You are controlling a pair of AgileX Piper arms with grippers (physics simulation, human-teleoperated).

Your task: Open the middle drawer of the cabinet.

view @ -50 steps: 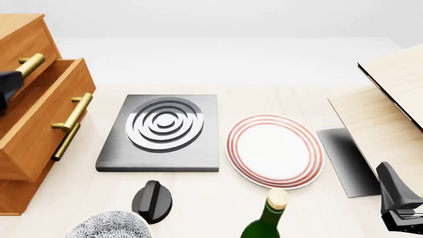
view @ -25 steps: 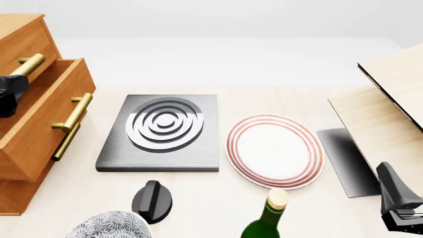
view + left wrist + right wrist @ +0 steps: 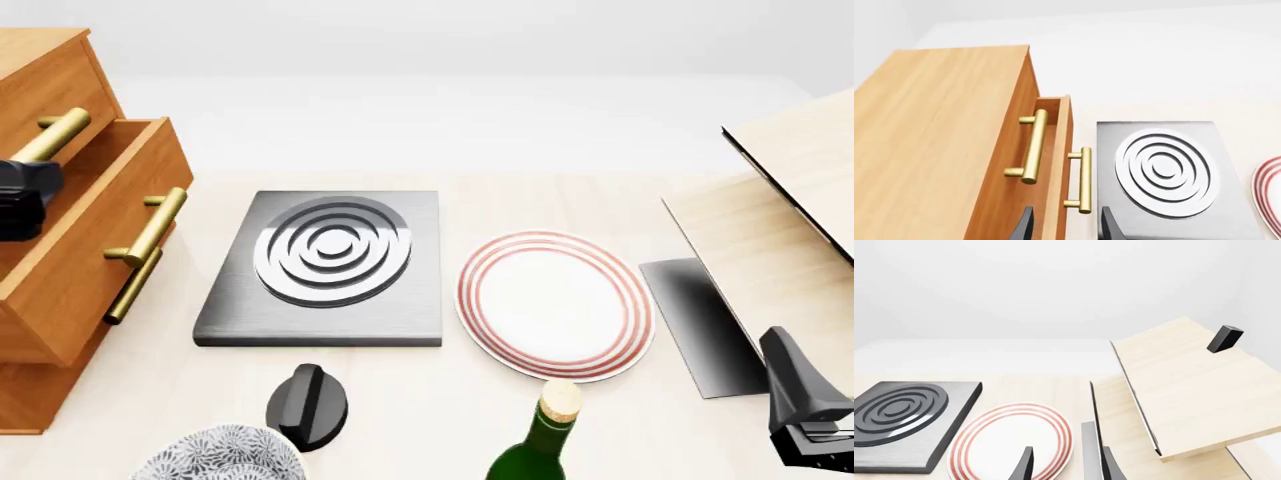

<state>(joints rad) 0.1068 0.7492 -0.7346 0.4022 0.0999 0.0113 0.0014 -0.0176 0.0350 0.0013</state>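
Pale wood desk (image 3: 400, 400). Landmark = hob plate (image 3: 327, 268), grey slab w/ ring burner, mid-desk. Cabinet (image 3: 54, 290) stands left of hob at desk edge. Plate (image 3: 555, 305), red-rimmed, just right of hob. Black knob (image 3: 308, 405) near side of hob. Bottle (image 3: 541, 440) & patterned bowl (image 3: 220, 456) nearer still. Plywood box (image 3: 774, 250) far right of hob.
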